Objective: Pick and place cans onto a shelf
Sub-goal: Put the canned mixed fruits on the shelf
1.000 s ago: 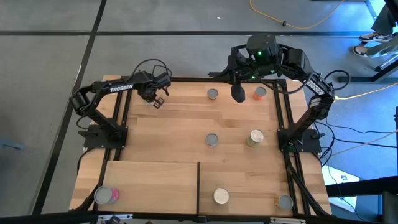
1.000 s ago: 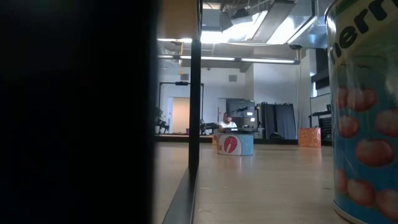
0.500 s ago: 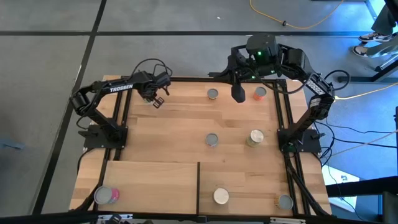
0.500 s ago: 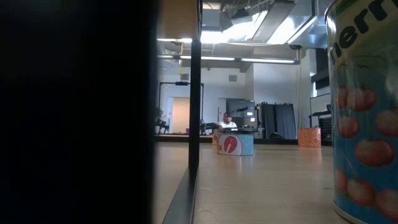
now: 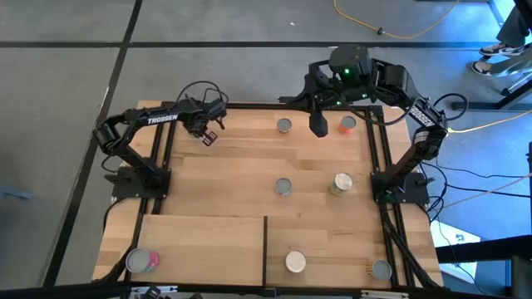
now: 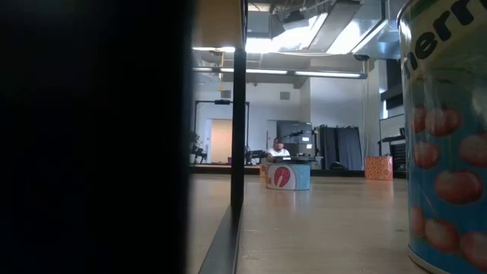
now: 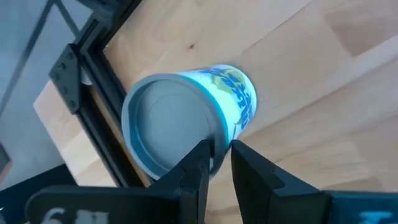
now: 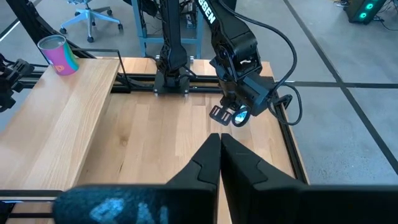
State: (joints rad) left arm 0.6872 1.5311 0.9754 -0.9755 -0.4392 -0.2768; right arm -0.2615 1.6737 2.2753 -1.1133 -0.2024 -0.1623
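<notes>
My left gripper (image 5: 209, 133) is at the table's far left corner, shut on a silver-topped can with a blue and white label (image 7: 186, 118), also seen in the right wrist view (image 8: 239, 116). My right gripper (image 5: 317, 126) hangs shut and holding nothing, high over the far edge. Two cans (image 5: 284, 125) (image 5: 347, 124) stand at the far edge, two (image 5: 283, 187) (image 5: 341, 183) mid-table and two (image 5: 295, 262) (image 5: 381, 268) near the front. The shelf (image 5: 199, 241), a raised light-wood board, fills the near left. A pink can (image 5: 143, 261) stands on it. My left gripper pinches the can's top rim (image 7: 217, 134). One finger (image 7: 200, 163) is on the lid side of the rim and the other (image 7: 245, 163) on the outer wall. The fingers come slanting down from above. The can is tilted, lid toward the wrist; whether it touches the table I cannot tell.
Black frame rails (image 5: 163, 149) (image 5: 378, 149) run along the table's left and right sides by the arm bases. In the low view a large cherry-labelled can (image 6: 449, 137) stands close at the right, and a black shelf post (image 6: 238, 137) rises beside a dark mass.
</notes>
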